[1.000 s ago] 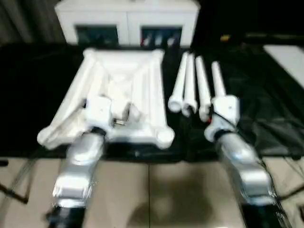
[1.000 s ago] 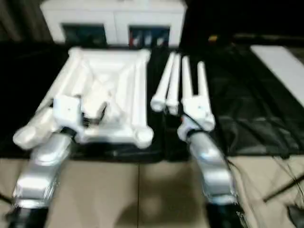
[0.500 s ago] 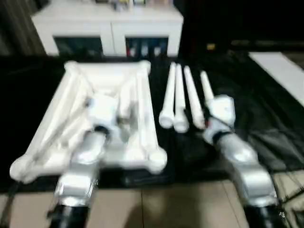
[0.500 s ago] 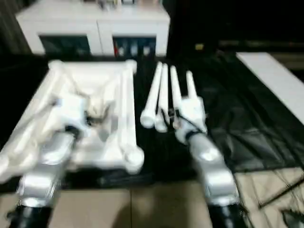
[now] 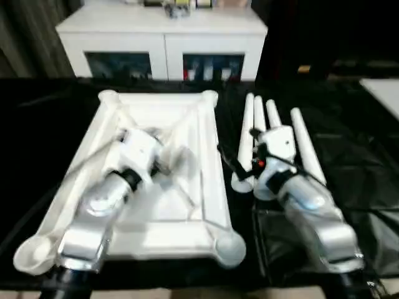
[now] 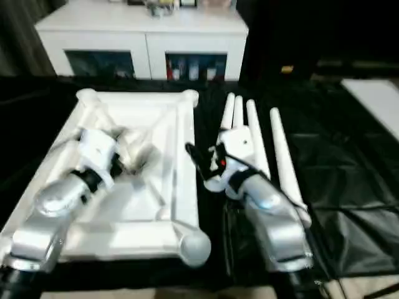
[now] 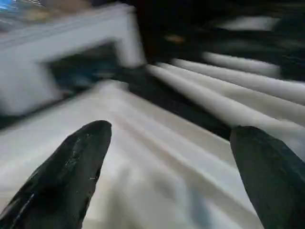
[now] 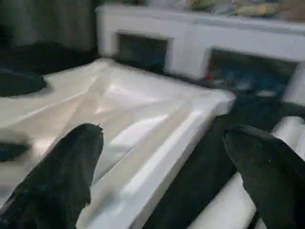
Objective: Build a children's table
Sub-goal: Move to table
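Right gripper (image 6: 202,163), fingers spread wide and empty, hovers nearest the four legs (image 5: 269,134), their long axes running away from robot; left gripper (image 7: 167,171) equally open above the upturned tabletop (image 5: 187,212).

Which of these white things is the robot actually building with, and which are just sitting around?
Part of the job:
- table top, upside down, ribs and corner sockets showing
- four legs lying beside it

Just there:
- white cabinet with glass doors behind
- small items on top of it
- black sheet underneath

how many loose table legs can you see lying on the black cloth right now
4. The legs lie side by side right of the upturned tabletop, near ends partly behind the right arm; three bunch together, one sits apart, farthest right.
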Robot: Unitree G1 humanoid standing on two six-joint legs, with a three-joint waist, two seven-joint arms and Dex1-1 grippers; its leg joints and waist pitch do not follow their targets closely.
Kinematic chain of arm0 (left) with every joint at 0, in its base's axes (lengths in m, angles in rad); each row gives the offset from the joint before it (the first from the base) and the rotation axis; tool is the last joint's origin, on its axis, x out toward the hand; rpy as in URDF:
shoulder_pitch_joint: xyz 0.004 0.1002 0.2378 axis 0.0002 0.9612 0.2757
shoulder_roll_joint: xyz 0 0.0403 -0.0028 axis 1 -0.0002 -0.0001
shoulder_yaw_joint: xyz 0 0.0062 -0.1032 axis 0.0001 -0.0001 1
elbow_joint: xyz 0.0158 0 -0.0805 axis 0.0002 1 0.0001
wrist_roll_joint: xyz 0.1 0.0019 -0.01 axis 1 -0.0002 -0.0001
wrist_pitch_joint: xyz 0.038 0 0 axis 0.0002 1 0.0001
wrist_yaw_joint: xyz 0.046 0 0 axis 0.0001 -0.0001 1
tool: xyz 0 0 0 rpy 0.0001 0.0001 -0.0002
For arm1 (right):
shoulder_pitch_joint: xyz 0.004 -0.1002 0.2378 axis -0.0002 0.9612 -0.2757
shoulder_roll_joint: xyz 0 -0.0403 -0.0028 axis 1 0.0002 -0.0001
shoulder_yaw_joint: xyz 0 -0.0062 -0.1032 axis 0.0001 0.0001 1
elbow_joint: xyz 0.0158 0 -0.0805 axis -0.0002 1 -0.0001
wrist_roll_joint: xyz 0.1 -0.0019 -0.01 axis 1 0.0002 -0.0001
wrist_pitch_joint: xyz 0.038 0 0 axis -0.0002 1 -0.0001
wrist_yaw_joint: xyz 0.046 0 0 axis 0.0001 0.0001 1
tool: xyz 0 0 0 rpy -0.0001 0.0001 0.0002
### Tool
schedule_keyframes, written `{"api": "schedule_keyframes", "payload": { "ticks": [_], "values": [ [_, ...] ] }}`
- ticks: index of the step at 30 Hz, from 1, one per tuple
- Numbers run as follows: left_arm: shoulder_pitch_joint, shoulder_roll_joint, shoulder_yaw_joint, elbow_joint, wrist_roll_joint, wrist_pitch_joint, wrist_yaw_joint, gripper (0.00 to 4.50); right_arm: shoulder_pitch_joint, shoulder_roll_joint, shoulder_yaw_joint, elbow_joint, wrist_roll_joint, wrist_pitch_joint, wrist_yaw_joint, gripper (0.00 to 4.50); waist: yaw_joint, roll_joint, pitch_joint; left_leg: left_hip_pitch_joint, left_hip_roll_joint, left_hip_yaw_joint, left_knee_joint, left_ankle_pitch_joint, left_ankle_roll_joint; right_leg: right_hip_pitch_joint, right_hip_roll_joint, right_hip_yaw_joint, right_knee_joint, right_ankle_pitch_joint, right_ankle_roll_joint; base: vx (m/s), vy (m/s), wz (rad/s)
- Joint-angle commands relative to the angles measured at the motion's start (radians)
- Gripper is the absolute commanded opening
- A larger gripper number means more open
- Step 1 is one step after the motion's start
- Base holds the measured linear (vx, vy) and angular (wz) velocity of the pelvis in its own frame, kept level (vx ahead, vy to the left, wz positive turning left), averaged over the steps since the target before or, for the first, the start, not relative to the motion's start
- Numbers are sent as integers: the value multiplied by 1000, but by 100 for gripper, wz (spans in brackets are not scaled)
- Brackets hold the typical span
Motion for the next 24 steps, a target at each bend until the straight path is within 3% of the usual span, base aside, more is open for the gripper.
{"api": "schedule_keyframes", "payload": {
  "ticks": [1, 2, 3, 4, 5, 6, 7, 8, 9, 10, 12, 13, 16, 18, 19, 21, 24],
  "values": [
    [2, 74, 11, -11, -34, 30, -126, 447, 0, -22, 19, -66, 41, 23, 89, 450, 20, 9, -68, -5, 100, -36, -76, 141, 37, 97, -71, 30, -40, 611, -215, 0, 0, 0],
    [-3, 99, 10, -8, -44, 46, -169, 447, -3, -35, 23, -72, 50, 30, 111, 450, 8, 20, -62, 11, 116, -35, -85, 127, 39, 82, -51, 15, -44, 388, -269, 0, 0, 0],
    [-7, 113, 9, -5, -50, 55, -193, 447, -6, -43, 26, -74, 55, 34, 122, 450, 3, 20, -54, 13, 122, -36, -92, 102, 41, 78, -50, 14, -50, 286, -285, 0, 0, 0],
    [-14, 145, -1, 4, -61, 62, -242, 447, -11, -59, 29, -82, 73, 45, 150, 450, 9, 26, -37, 28, 138, -32, -108, -67, 42, 64, -58, 17, -74, 26, -311, 0, 0, 0],
    [-22, 181, -18, 12, -72, 75, -298, 447, -15, -76, 30, -91, 95, 64, 181, 450, 9, 24, -27, 33, 141, -27, -116, -167, 32, 61, -59, 20, -84, -71, -311, 0, 0, 0],
    [-24, 191, -22, 14, -75, 78, -313, 447, -17, -81, 30, -94, 101, 70, 190, 450, 11, 24, -17, 39, 141, -24, -125, -337, -8, 60, -67, 27, -97, -271, -283, -57, -14, 11],
    [-30, 222, -39, 18, -80, 87, -359, 447, -21, -101, 34, -102, 119, 86, 220, 450, 8, 21, -8, 43, 143, -20, -131, -412, -30, 54, -68, 29, -108, -373, -257, -68, -15, 8],
    [-37, 242, -53, 18, -89, 103, -395, 447, -25, -123, 40, -105, 125, 93, 247, 450, 7, 21, -5, 57, 143, -20, -132, -491, -69, 47, -70, 30, -120, -505, -206, -68, -15, 8],
    [-39, 246, -58, 17, -95, 113, -406, 447, -26, -132, 43, -106, 125, 95, 256, 450, 8, 20, -9, 54, 144, -21, -136, -483, -84, 49, -73, 35, -122, -517, -180, -70, -5, 5],
    [-46, 261, -78, 18, -96, 123, -435, 447, -28, -158, 50, -110, 129, 106, 288, 450, 9, 21, -12, 49, 144, -21, -139, -444, -83, 52, -75, 38, -120, -484, -176, -61, 2, 3],
    [-55, 267, -102, 23, -87, 141, -458, 447, -29, -198, 62, -115, 124, 126, 329, 450, 10, 20, -13, 45, 145, -18, -139, -413, -79, 53, -76, 41, -119, -450, -183, -58, 1, 2],
    [-60, 266, -118, 33, -76, 147, -468, 447, -28, -227, 71, -118, 115, 138, 352, 450, 9, 17, -12, 37, 146, -18, -138, -388, -74, 59, -79, 42, -118, -438, -190, 0, 0, 0],
    [-76, 262, -145, 79, -35, 127, -474, 447, -23, -281, 83, -127, 118, 163, 396, 450, 8, 15, -12, 33, 144, -18, -135, -364, -63, 62, -81, 44, -121, -459, -188, 0, 0, 0],
    [-84, 263, -153, 100, -23, 114, -476, 412, -19, -301, 88, -133, 119, 167, 411, 450, 10, 13, -15, 33, 144, -17, -130, -341, -57, 61, -85, 46, -124, -468, -190, 0, 0, 0],
    [-92, 262, -158, 120, -7, 100, -469, 412, -15, -316, 93, -136, 117, 168, 421, 450, 7, 8, -15, 26, 146, -19, -131, -321, -52, 65, -85, 45, -122, -456, -195, 0, 0, 0],
    [-108, 266, -171, 154, 16, 78, -474, 394, -7, -341, 103, -139, 108, 166, 438, 450, 9, 8, -15, 32, 147, -16, -129, -323, -46, 59, -82, 44, -124, -449, -199, 0, 0, 0],
    [-133, 263, -174, 207, 44, 37, -448, 371, 2, -346, 109, -142, 99, 163, 443, 450, 9, 9, -19, 27, 150, -16, -130, -281, -39, 64, -82, 44, -116, -368, -226, 0, 0, 0]
  ]
}}
